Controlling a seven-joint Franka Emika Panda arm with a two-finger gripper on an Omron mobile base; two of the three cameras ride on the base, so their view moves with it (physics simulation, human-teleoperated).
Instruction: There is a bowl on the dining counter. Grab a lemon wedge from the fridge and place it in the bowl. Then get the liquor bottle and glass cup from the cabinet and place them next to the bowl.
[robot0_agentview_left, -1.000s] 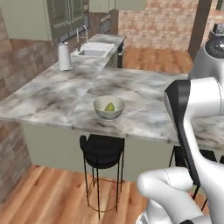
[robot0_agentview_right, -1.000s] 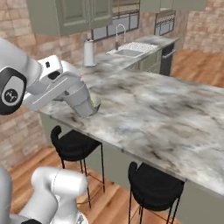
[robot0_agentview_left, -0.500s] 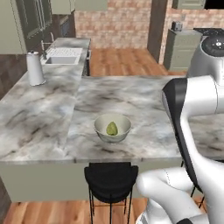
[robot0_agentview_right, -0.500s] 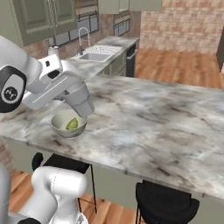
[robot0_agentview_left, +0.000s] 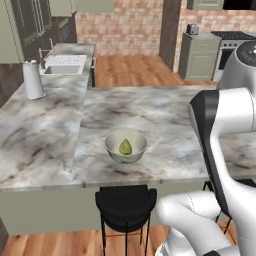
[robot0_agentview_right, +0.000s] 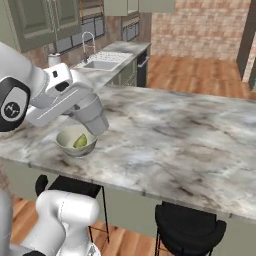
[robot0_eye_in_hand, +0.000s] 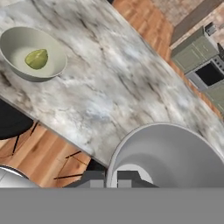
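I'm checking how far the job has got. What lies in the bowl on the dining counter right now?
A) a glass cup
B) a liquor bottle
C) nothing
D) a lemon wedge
D: a yellow-green lemon wedge sits inside the bowl on the marble dining counter, and no bottle or cup stands beside it in these views.

One bowl (robot0_agentview_left: 126, 146), one lemon wedge (robot0_agentview_left: 125, 147), two stools (robot0_agentview_right: 188, 230), one sink (robot0_agentview_left: 63, 63), one paper towel holder (robot0_agentview_left: 33, 80).
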